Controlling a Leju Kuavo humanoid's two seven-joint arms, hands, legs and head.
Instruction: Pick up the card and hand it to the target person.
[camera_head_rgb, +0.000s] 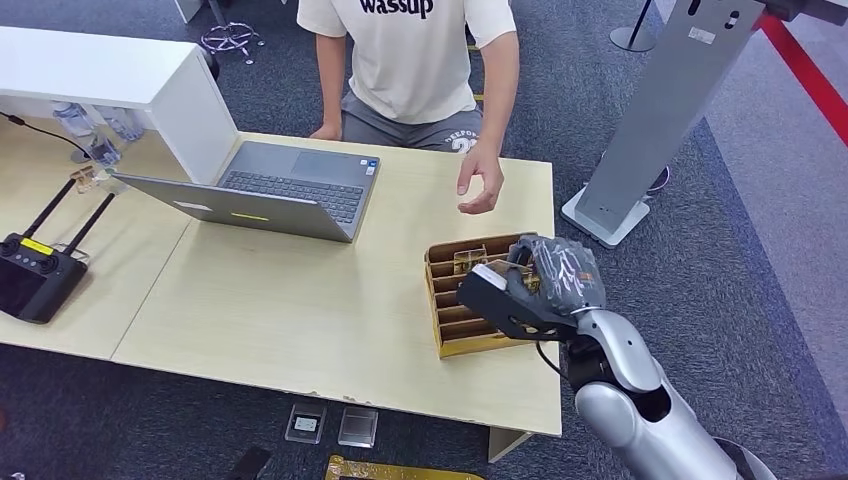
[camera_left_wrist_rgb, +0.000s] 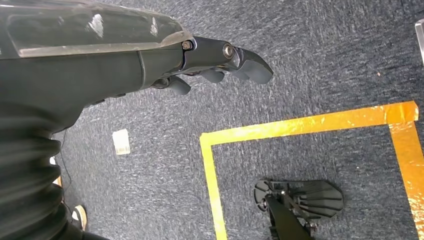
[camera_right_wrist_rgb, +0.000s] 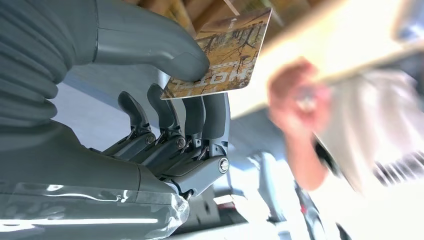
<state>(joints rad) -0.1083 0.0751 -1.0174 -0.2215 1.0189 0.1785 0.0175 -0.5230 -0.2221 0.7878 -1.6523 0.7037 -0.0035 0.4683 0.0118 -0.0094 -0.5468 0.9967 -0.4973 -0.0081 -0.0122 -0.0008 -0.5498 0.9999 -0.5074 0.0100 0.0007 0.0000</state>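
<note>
My right hand (camera_head_rgb: 535, 285) hovers over the brown slotted card holder (camera_head_rgb: 452, 333) at the desk's right end. In the right wrist view its thumb and fingers (camera_right_wrist_rgb: 200, 107) pinch a brown-patterned card (camera_right_wrist_rgb: 227, 52). The card (camera_head_rgb: 468, 259) peeks out beside the hand in the head view. A person in a cream T-shirt (camera_head_rgb: 410, 50) sits across the desk, one hand (camera_head_rgb: 481, 185) raised above the tabletop just beyond the holder. My left hand (camera_left_wrist_rgb: 215, 65) hangs over the carpet with its fingers loosely curled and nothing in them.
A grey laptop (camera_head_rgb: 270, 190) lies open on the wooden desk (camera_head_rgb: 300, 310). A black controller with antennas (camera_head_rgb: 35, 275) sits at the far left. A white cabinet (camera_head_rgb: 120, 85) and a grey stand (camera_head_rgb: 650, 130) flank the desk. Yellow tape (camera_left_wrist_rgb: 300, 125) marks the floor.
</note>
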